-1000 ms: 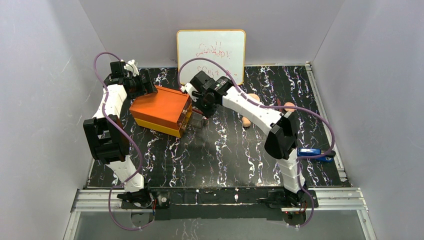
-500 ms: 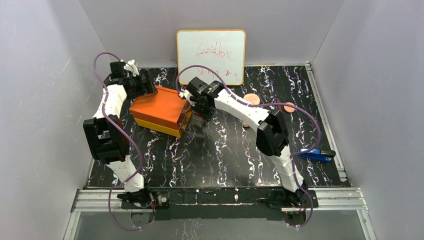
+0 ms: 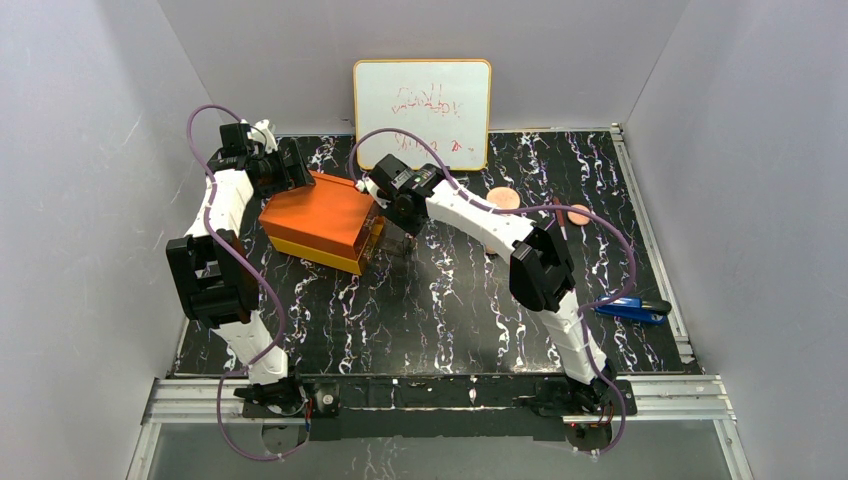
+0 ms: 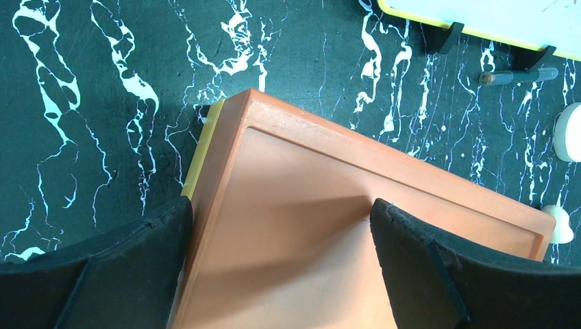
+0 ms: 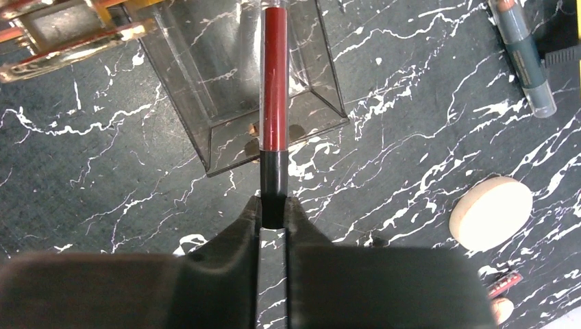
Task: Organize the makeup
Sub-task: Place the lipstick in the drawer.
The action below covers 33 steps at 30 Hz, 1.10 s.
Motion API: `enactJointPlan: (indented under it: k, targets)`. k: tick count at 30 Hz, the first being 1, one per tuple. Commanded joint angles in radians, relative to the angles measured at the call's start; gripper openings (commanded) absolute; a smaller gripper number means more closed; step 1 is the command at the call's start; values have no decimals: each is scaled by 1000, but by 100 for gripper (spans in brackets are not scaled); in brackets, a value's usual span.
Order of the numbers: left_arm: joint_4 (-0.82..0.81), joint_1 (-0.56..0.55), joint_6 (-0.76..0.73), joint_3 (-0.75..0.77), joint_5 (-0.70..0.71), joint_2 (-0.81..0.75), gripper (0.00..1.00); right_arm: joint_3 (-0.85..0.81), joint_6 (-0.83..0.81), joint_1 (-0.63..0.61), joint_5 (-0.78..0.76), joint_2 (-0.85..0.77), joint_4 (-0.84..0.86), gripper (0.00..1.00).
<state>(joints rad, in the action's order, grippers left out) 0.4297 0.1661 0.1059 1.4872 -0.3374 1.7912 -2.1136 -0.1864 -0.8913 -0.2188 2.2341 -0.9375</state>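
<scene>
My left gripper (image 4: 281, 216) hangs wide open over the corner of the orange box (image 4: 308, 178). My right gripper (image 5: 274, 205) is opening around the black end of the red stick (image 5: 275, 82), which reaches out over the open clear drawer (image 5: 205, 82). The peach disc (image 5: 490, 212) lies well apart to its right.

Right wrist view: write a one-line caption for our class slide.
Right tool opens around the black cap of a red lip tube above the open clear drawer; a peach disc lies nearby.
</scene>
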Motion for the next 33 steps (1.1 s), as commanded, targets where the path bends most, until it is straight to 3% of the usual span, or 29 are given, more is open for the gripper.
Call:
enactJointPlan:
  k: [1,6,9,20,27,33]
  targets:
    - [134,-16,-46,-59,33,39,96,-41,-6,-1,-44,18,26,38]
    - [135,-16,-45,-59,34,38,96,-8,2,0,-54,-34,68,68]
    - [134,-15,-44,-62,35,36,96,19,13,3,-57,-80,109,76]
    - [134,-15,-44,-67,32,27,96,164,111,142,-107,-285,241,82]
    - [130,-16,-42,-73,30,18,96,175,230,310,-100,-230,288,83]
    - [129,-16,-43,-73,35,21,96,108,273,356,-99,-113,365,82]
